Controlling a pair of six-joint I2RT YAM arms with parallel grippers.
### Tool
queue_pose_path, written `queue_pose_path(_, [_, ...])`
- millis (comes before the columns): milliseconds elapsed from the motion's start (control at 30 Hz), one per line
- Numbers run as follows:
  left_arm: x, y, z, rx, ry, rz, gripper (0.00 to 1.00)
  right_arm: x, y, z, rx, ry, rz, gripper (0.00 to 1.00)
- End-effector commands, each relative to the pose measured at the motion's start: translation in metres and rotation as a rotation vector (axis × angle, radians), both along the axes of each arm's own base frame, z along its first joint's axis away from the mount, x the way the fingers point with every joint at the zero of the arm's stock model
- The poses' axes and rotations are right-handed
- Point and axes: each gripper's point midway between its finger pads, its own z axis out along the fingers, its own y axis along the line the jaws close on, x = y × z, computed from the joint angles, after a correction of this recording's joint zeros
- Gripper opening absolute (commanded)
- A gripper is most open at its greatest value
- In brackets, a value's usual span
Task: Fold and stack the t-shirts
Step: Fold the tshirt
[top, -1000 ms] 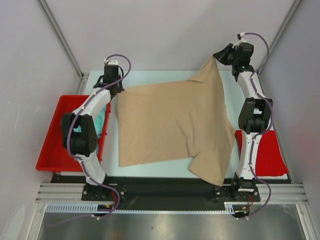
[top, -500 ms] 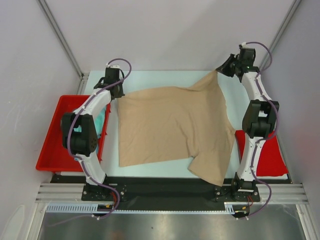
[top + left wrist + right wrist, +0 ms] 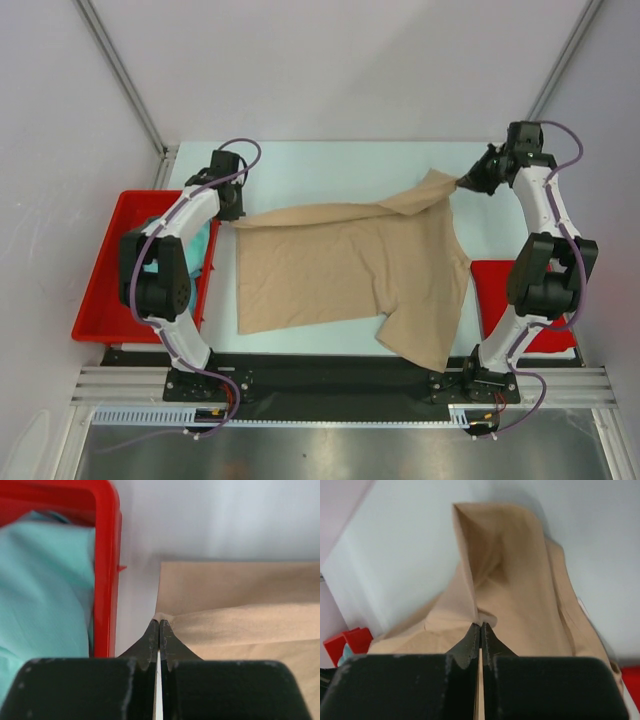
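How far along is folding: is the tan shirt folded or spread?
Spread: tan shirt lies mostly flat, left pincer and right pincer pinching far corners.

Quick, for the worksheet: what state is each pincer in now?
Left pincer: closed on a corner of the tan t-shirt.
Right pincer: closed on the same t-shirt.

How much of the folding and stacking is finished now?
Done: nothing folded or stacked yet. In hand: the left gripper and right gripper each pinch a far corner of the tan shirt, spread out. Left: folding it, plus the teal shirt in the red tray.
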Motion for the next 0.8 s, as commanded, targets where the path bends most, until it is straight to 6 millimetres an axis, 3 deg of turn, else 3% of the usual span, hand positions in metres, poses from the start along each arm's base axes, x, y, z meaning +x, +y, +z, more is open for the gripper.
queue_pose_path(0, [-0.017, 0.007, 0.014, 0.018, 0.0, 0.005, 0.0, -0.035, 0.004, -0.013, 0.015, 0.088, 0.001, 0.0])
queue_pose_path(133, [-0.024, 0.002, 0.001, -0.003, 0.036, -0.003, 0.0, -0.047, 0.007, -0.026, 0.024, 0.11, 0.006, 0.0])
queue_pose_path(400, [-0.038, -0.015, -0.017, -0.042, 0.092, -0.033, 0.0, -0.063, -0.013, -0.041, -0.003, 0.164, -0.047, 0.0])
queue_pose_path(767, [-0.052, -0.01, -0.033, 0.002, 0.131, -0.016, 0.0, -0.085, -0.024, -0.063, -0.02, 0.231, -0.091, 0.0])
